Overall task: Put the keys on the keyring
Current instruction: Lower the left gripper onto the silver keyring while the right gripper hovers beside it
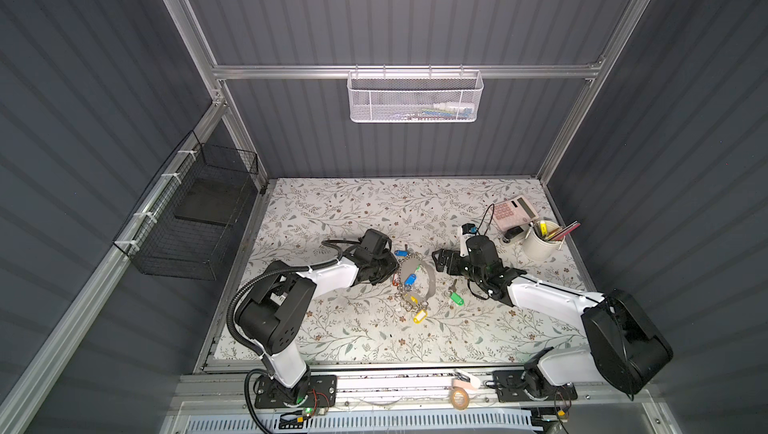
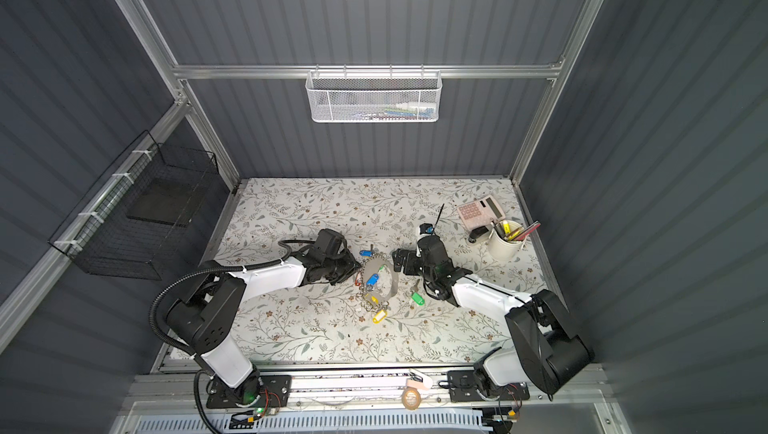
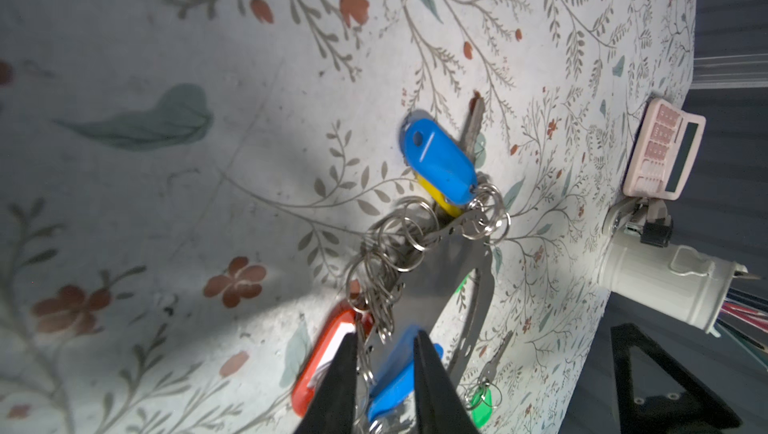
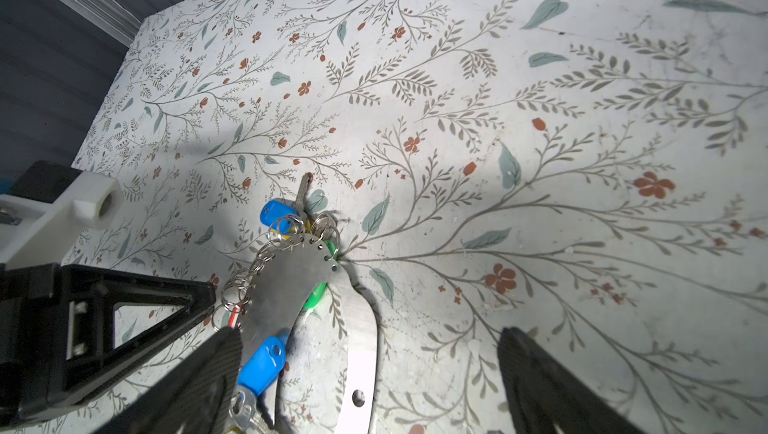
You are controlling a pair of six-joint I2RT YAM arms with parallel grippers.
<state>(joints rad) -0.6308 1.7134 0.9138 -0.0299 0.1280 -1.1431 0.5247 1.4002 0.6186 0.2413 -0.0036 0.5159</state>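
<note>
Left gripper (image 3: 385, 338) jaws close-set; right gripper (image 4: 370, 334) spread wide.

Dark grey ribbed walls (image 1: 415, 8) on three sides, aluminium frame (image 1: 291, 72) up the corners and across the back wall. White mesh basket (image 1: 395, 99) hangs on the back rail. Black wire basket (image 1: 178, 253) tied to the left-side rail with white ties, dark slab (image 1: 208, 203) inside. Bench (image 1: 353, 212) covered in pale floral-print sheet, brightest toward its front edge.
</note>
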